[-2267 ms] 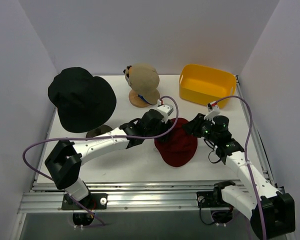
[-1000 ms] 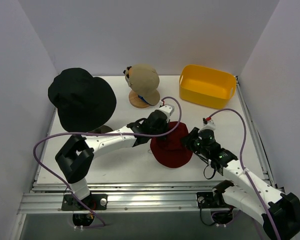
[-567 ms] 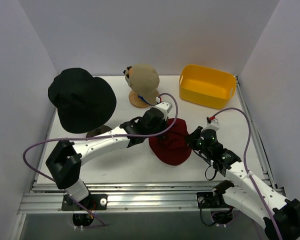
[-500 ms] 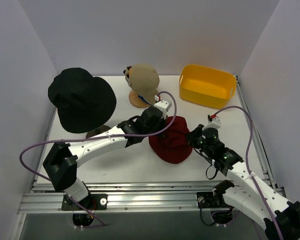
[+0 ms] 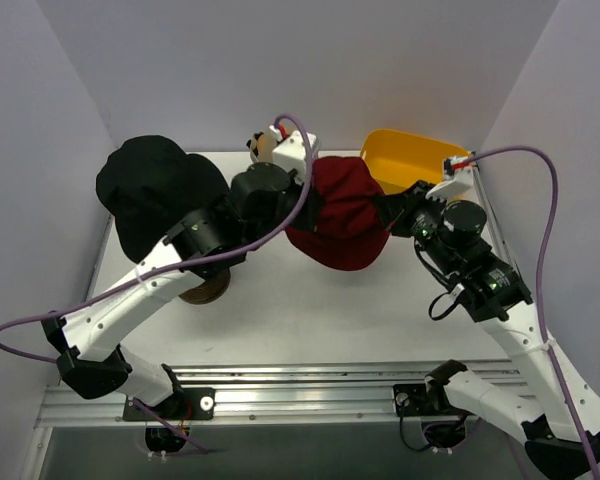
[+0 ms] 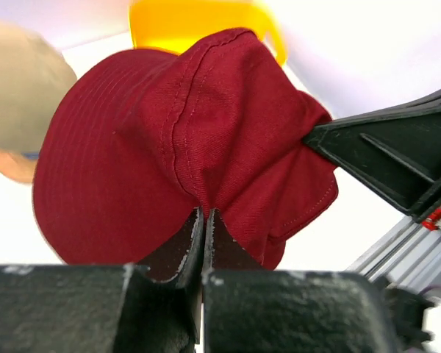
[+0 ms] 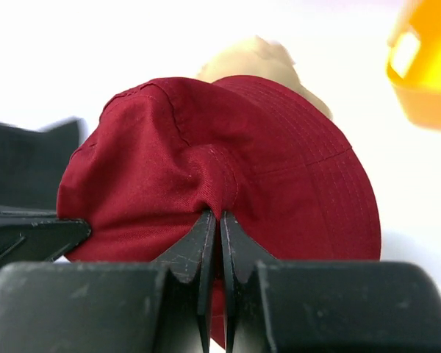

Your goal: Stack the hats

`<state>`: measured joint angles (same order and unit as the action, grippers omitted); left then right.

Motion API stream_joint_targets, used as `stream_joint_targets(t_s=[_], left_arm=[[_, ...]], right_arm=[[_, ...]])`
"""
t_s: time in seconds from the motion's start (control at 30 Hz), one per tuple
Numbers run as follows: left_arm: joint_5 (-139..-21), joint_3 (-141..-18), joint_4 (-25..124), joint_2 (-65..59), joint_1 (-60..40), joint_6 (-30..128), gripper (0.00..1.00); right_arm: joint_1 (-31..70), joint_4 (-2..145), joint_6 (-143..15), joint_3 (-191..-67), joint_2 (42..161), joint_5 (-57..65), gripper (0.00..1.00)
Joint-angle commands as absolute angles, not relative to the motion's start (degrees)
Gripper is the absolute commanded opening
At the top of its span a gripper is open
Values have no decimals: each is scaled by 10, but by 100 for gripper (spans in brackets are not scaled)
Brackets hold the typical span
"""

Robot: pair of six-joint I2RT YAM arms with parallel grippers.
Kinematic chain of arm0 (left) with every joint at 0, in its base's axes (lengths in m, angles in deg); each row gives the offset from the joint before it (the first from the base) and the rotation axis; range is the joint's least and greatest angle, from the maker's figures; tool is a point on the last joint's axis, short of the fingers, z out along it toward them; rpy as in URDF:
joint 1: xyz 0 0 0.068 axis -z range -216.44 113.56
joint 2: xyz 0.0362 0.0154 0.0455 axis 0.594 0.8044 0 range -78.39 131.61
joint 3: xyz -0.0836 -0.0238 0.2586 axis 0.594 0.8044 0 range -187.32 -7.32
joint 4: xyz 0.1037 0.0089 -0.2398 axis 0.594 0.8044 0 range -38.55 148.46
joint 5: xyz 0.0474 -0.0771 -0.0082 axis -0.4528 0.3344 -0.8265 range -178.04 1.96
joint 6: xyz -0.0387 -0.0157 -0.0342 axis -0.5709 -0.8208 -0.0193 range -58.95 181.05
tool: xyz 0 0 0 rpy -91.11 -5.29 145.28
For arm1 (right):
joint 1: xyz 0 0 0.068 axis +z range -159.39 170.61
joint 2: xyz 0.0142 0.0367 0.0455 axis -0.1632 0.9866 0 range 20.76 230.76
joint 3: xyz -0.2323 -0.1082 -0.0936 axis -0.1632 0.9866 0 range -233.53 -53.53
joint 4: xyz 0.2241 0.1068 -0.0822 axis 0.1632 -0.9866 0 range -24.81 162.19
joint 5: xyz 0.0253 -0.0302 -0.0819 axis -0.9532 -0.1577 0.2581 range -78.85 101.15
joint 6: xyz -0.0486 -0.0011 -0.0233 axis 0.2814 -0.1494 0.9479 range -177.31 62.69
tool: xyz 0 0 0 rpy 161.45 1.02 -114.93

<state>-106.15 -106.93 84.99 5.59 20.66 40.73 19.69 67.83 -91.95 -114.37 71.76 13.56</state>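
Observation:
The dark red bucket hat (image 5: pixel 342 212) hangs in the air above the back of the table, stretched between both grippers. My left gripper (image 5: pixel 302 212) is shut on a pinch of its fabric (image 6: pixel 203 213) from the left. On the hat's right side my right gripper (image 5: pixel 386 212) is shut on another fold (image 7: pixel 220 215). The black bucket hat (image 5: pixel 160 195) sits raised at the far left. The tan cap (image 6: pixel 18 81) shows behind the red hat (image 7: pixel 272 59); in the top view my left arm hides most of it. No blue cap is in view.
A yellow bin (image 5: pixel 425 158) stands at the back right, just behind the red hat. A round wooden base (image 5: pixel 205 290) lies on the table under my left arm. White walls close in the left, back and right sides.
The red hat has gone from resting on the table to being lifted up and toward the back by both arms. My right gripper has shut on it.

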Motion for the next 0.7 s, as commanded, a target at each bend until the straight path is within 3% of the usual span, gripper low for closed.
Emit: stream_joint_targets(t_s=[0.0, 0.1, 0.33, 0.67], left_arm=[[-1119, -1181, 963, 17, 209, 436, 3], [-1142, -1253, 1012, 12, 210, 438, 2], [-1221, -1277, 1039, -41, 202, 451, 2], [-1335, -1412, 1162, -31, 198, 458, 2]], right_arm=[[196, 672, -877, -1250, 742, 127, 0], [196, 692, -871, -1332, 781, 69, 0], [223, 722, -873, -1502, 922, -8, 0], [417, 738, -760, -1777, 1133, 72, 0]])
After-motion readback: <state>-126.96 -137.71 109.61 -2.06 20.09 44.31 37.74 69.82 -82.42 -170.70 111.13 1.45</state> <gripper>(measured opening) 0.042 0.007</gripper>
